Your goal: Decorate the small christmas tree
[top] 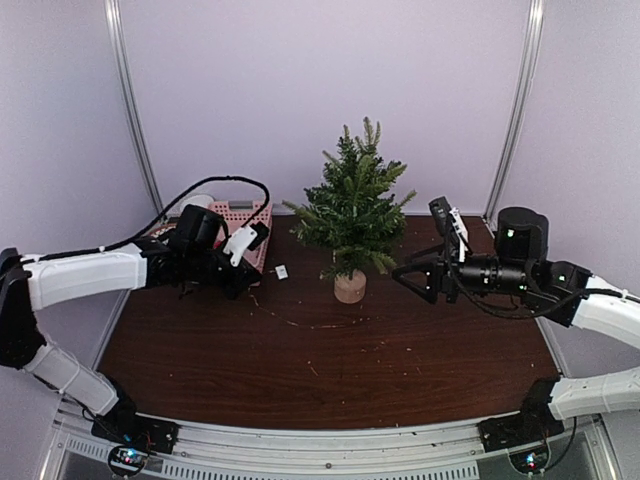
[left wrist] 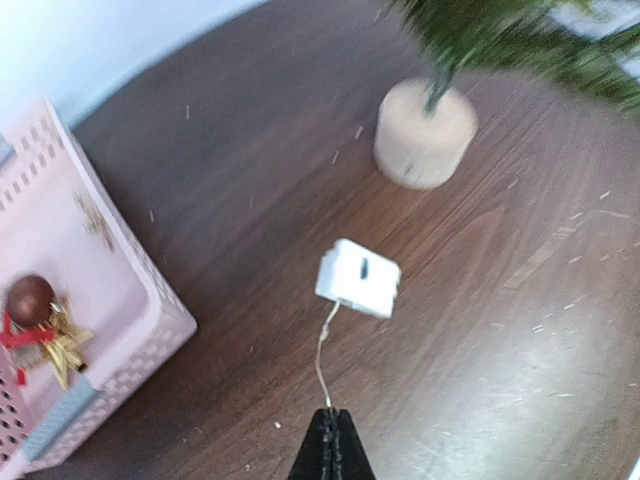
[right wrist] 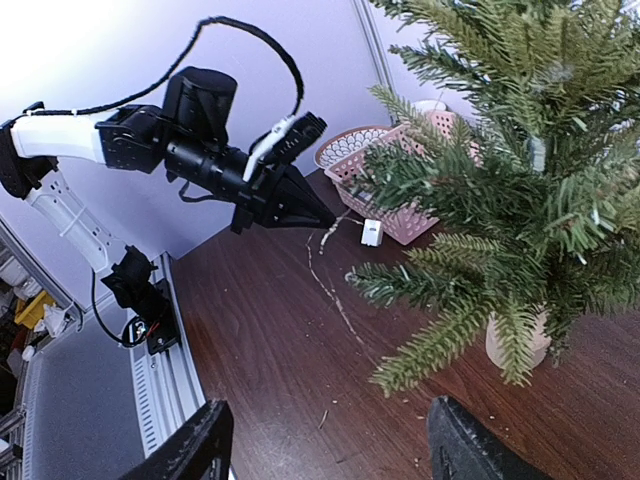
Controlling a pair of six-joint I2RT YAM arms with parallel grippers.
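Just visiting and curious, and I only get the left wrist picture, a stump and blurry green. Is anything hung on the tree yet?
Observer: From above, the tree stands upright and I see no ornaments on it.
Operator: Where is the other arm?
Observer: The right gripper hangs open beside the tree, holding nothing.
Operator: Is the wire longer than I see?
Observer: Yes, it trails on across the table in front of the stump.
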